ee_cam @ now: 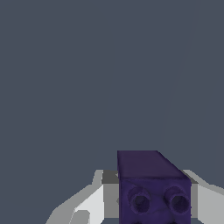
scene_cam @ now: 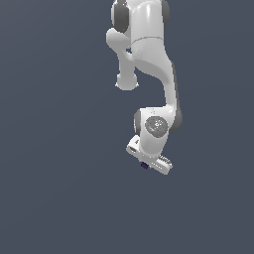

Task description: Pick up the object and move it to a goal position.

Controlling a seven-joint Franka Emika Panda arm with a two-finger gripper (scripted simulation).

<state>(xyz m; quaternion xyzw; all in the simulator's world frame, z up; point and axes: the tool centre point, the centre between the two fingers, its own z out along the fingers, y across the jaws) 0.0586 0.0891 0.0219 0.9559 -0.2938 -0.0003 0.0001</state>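
The object (ee_cam: 151, 186) is a dark purple block with two round studs on its near face. In the wrist view it fills the space between my two white fingers (ee_cam: 94, 201), which press against its sides. My gripper (ee_cam: 153, 205) is shut on it. In the exterior view the white arm hangs down the middle, and only a small purple bit of the object (scene_cam: 144, 165) peeks out under the gripper (scene_cam: 148, 164). The rest of the block is hidden by the hand.
Plain dark grey-blue surface all around in both views. No other objects, containers or edges show.
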